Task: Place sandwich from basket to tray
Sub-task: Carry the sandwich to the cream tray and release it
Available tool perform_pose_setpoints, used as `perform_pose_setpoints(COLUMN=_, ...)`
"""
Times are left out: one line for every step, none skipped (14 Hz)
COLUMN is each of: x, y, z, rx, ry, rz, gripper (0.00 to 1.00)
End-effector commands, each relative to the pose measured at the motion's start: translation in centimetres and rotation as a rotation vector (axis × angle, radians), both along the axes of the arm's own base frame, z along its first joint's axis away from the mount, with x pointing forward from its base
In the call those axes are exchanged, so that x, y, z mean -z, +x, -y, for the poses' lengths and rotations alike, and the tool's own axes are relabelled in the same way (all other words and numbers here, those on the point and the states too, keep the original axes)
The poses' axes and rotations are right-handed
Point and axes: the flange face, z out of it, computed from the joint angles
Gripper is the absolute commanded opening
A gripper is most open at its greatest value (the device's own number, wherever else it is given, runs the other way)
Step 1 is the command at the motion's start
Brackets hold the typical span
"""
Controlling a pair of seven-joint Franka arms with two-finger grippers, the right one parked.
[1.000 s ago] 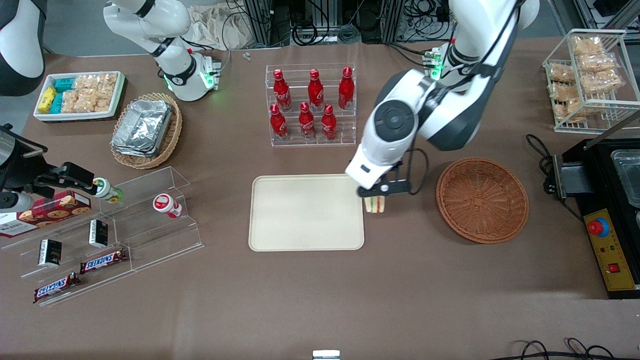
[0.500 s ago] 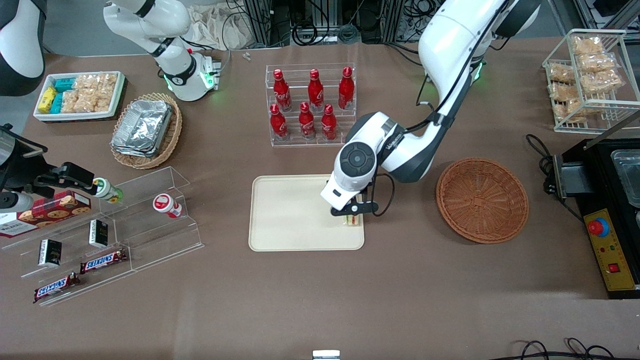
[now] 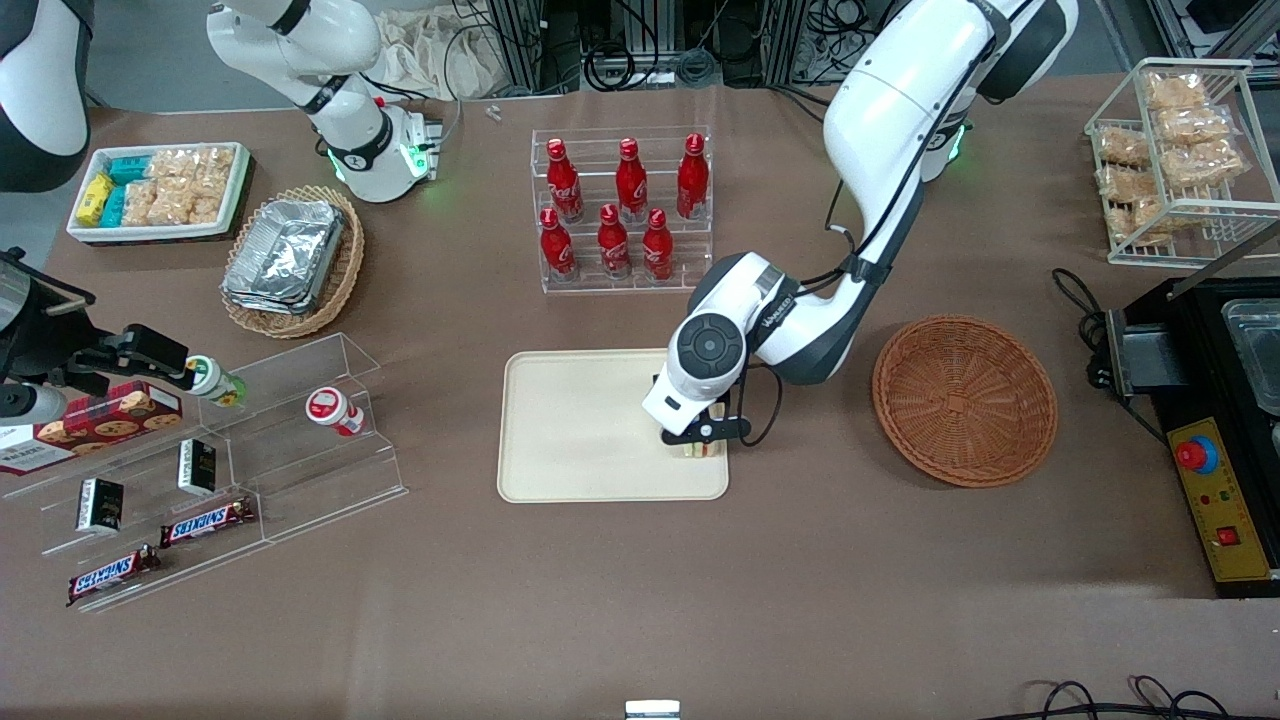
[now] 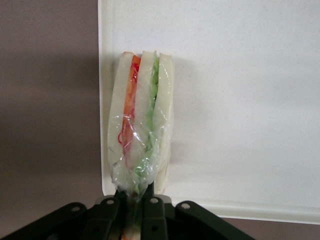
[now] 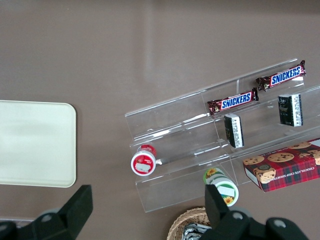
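My left gripper point(image 3: 702, 443) is shut on the sandwich point(image 3: 704, 449), a plastic-wrapped white wedge with red, orange and green filling. It holds the sandwich down at the cream tray point(image 3: 575, 430), over the corner nearest the front camera and the basket. In the left wrist view the black fingers point(image 4: 156, 212) pinch the wrap of the sandwich point(image 4: 141, 125) just inside the edge of the tray point(image 4: 240, 75). The reddish-brown wicker basket point(image 3: 964, 400) stands empty beside the tray, toward the working arm's end.
A clear rack of red bottles point(image 3: 622, 208) stands farther from the camera than the tray. A tan basket of foil containers point(image 3: 292, 258) and clear snack shelves point(image 3: 220, 470) lie toward the parked arm's end. A black machine point(image 3: 1215, 400) sits by the basket.
The gripper carried the sandwich from the gap between basket and tray onto the tray's corner and lowered it; over the last half second it moved only slightly.
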Motion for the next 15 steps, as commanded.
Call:
perform_pose_setpoints(x=0.2, y=0.4, z=0.5, rx=0.006, ry=-0.001, rz=0.013, gripper=0.9)
perform_pose_setpoints(x=0.2, y=0.5, z=0.5, rx=0.002, ry=-0.003, rz=0.017, gripper=0.99)
perform_pose_setpoints(x=-0.2, y=0.6, z=0.5, rx=-0.008, ry=-0.002, rz=0.023, gripper=1.0)
perform_pose_setpoints(x=-0.7, y=0.7, z=0.3, rx=-0.018, ry=-0.007, rz=0.024, gripper=1.0)
perform_pose_setpoints(x=-2.1, y=1.2, z=-0.1, rx=-0.034, ry=-0.014, rz=0.033, gripper=1.0)
perform_pose_setpoints(x=-4.1, y=1.4, z=-0.3, rx=-0.039, ry=-0.02, rz=0.05, gripper=1.0)
perform_pose_setpoints(x=-6.7, y=1.4, z=-0.8, rx=-0.043, ry=-0.022, rz=0.06, gripper=1.0)
perform_pose_setpoints(x=-9.7, y=1.7, z=-2.2, rx=-0.066, ry=-0.01, rz=0.056, gripper=1.0)
perform_pose_setpoints(x=-12.7, y=1.9, z=-3.8, rx=-0.089, ry=0.009, rz=0.061, gripper=1.0)
perform_pose_setpoints(x=-15.4, y=1.8, z=-5.0, rx=-0.097, ry=0.016, rz=0.068, gripper=1.0)
perform_pose_setpoints(x=-17.8, y=2.0, z=-6.7, rx=-0.115, ry=0.024, rz=0.073, gripper=1.0)
perform_pose_setpoints(x=-19.8, y=2.5, z=-9.3, rx=-0.139, ry=0.038, rz=0.066, gripper=1.0)
perform_pose_setpoints(x=-21.6, y=2.8, z=-11.3, rx=-0.154, ry=0.046, rz=0.062, gripper=1.0)
perform_pose_setpoints(x=-23.1, y=3.1, z=-13.6, rx=-0.175, ry=0.056, rz=0.054, gripper=1.0)
perform_pose_setpoints(x=-24.3, y=3.5, z=-15.8, rx=-0.196, ry=0.061, rz=0.049, gripper=1.0)
